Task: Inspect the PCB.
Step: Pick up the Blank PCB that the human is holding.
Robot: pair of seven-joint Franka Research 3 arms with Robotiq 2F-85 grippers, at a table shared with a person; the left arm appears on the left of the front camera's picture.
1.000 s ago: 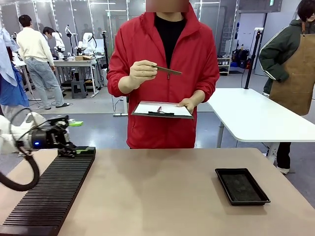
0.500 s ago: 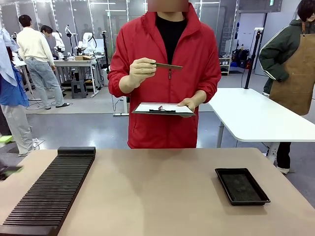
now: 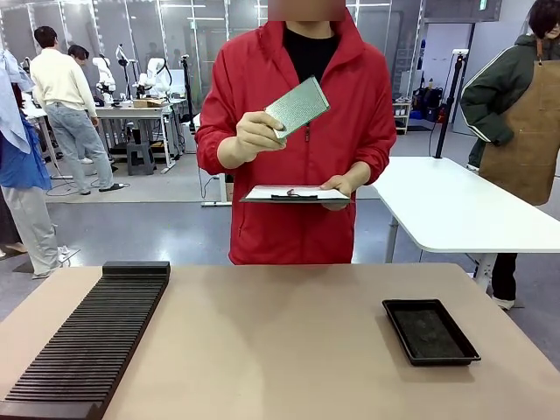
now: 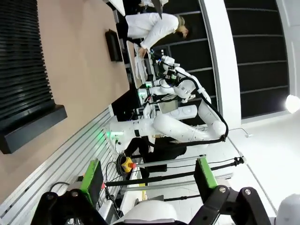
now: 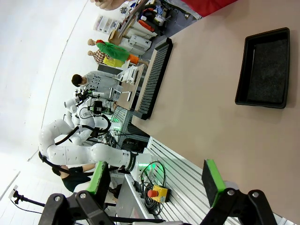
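The PCB (image 3: pixel 297 107) is in the person's hand (image 3: pixel 258 136) beyond the table's (image 3: pixel 280 332) far edge, above the clipboard (image 3: pixel 297 194), long axis slanting up toward the robot's right. The left gripper (image 4: pixel 149 174) and right gripper (image 5: pixel 154 180) gape wide, empty, well apart from it.

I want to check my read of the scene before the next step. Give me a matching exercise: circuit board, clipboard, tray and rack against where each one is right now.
Things:
1. circuit board
2. clipboard
3. tray
4. rack

Places:
A. on the table, robot's left side
B. held level by the person, at the lower chest
C. on the table, robot's right side
D. held up and tilted by the person, at upper chest height

Pairs: 1-D, 2-B, 3-C, 4-A
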